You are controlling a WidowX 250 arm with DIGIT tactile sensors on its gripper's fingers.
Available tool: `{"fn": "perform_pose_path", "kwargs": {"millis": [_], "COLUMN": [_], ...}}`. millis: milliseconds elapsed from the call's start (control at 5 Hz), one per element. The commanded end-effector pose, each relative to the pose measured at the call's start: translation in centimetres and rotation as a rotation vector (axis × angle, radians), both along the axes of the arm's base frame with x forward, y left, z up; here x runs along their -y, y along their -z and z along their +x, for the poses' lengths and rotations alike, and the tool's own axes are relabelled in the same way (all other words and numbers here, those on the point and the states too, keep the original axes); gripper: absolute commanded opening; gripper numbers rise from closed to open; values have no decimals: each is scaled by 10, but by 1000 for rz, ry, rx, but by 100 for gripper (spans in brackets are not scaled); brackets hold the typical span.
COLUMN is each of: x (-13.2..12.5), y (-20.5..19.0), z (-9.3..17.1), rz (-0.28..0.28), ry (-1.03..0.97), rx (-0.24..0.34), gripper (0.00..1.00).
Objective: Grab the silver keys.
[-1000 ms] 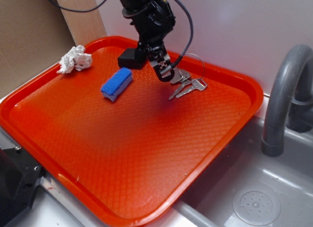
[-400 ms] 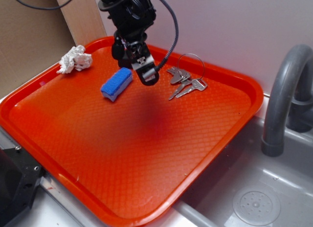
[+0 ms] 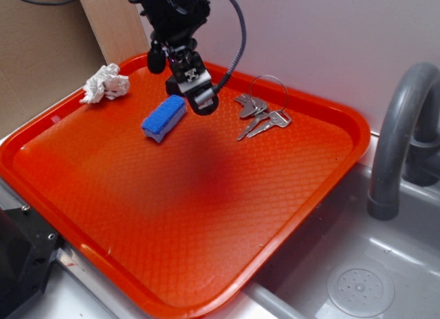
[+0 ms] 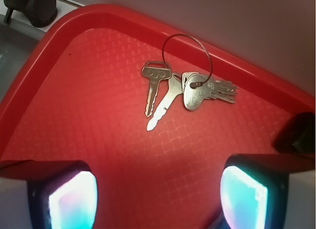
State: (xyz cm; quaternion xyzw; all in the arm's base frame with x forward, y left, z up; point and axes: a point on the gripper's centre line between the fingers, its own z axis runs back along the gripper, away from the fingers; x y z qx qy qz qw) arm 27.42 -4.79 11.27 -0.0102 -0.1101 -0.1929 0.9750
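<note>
Gripper (image 3: 200, 103) open wide, empty, above the far part of the red tray (image 3: 206, 264). Keys (image 3: 260, 118) lie flat on the tray just right of it, untouched. Blue sponge (image 3: 163, 117) just left. Crumpled paper (image 3: 104, 82) at far-left rim.

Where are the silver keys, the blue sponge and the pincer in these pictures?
silver keys (image 4: 170, 93): wrist view, on a key blade.
blue sponge (image 3: 164, 117): exterior view, on its top face.
pincer (image 3: 201, 101): exterior view, at its tip beside the sponge.
</note>
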Motion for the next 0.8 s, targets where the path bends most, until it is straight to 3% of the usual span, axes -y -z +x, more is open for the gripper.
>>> {"fn": "perform_pose_path", "kwargs": {"millis": [0, 200, 400, 600], "x": [8, 1, -1, -12], "y": [-17, -11, 2, 6], "z": [8, 24, 55, 76], "rz": [-11, -9, -10, -14], "ry": [23, -18, 17, 57], "rx": [66, 157, 168, 142], "gripper": [100, 100, 100, 100]}}
